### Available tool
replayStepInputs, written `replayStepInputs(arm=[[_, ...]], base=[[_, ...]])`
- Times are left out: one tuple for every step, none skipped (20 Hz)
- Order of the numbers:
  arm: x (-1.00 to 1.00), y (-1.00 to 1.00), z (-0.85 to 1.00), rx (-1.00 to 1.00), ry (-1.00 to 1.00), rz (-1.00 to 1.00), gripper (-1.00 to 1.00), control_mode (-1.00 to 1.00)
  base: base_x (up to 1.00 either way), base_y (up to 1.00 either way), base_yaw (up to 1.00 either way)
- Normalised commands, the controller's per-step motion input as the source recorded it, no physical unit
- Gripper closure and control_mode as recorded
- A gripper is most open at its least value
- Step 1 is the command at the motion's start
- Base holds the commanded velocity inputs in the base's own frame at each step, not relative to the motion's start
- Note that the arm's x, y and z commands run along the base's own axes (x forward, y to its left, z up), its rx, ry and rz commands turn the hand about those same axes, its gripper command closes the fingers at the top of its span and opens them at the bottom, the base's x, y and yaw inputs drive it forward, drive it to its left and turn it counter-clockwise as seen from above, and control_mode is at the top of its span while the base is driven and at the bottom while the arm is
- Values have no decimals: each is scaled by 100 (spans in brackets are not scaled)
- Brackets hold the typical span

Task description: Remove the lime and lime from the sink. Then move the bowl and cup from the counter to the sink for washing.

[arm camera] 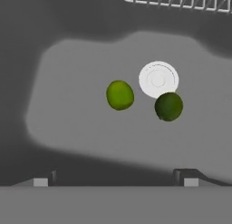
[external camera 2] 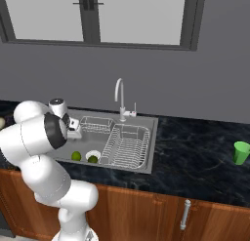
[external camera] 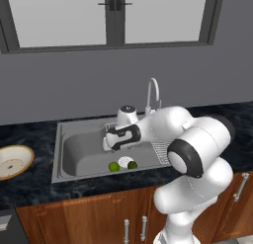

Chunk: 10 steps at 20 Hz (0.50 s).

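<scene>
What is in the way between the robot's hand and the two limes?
Nothing visible. The open gripper hangs over the sink, with bare basin floor between it and the bright lime and dark lime, which touches the drain.

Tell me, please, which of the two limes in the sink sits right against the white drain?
The darker green lime: it touches the drain's edge, while the brighter yellow-green lime lies apart from it on the bare basin floor.

Two limes on the grey sink floor by the round white drain: brighter yellow-green lime apart to one side, darker green lime touching the drain's edge. Tan-rimmed bowl, white inside, upright on the black marbled counter left of the sink. Bright green cup upright, far right.
</scene>
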Motion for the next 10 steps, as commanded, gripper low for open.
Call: replayStepInputs(arm=[[9,7,-16,0,0,0,-100,-100],[6,5,-16,0,0,0,-100,-100],[4,5,-17,0,0,0,-100,-100],[5,4,-18,0,0,0,-100,-100],[4,4,-19,0,0,0,-100,-100],[8,3,-18,0,0,0,-100,-100],[9,2,-15,-1,0,0,-100,-100],[11,1,-14,-1,-2,0,-100,-100],[10,1,-14,-1,-2,0,-100,-100],[12,0,-13,0,-1,0,-100,-100]], base=[[0,0,0],[0,0,0],[0,0,0],[0,0,0],[0,0,0],[0,0,0],[0,0,0],[0,0,0],[0,0,0],[0,0,0]])
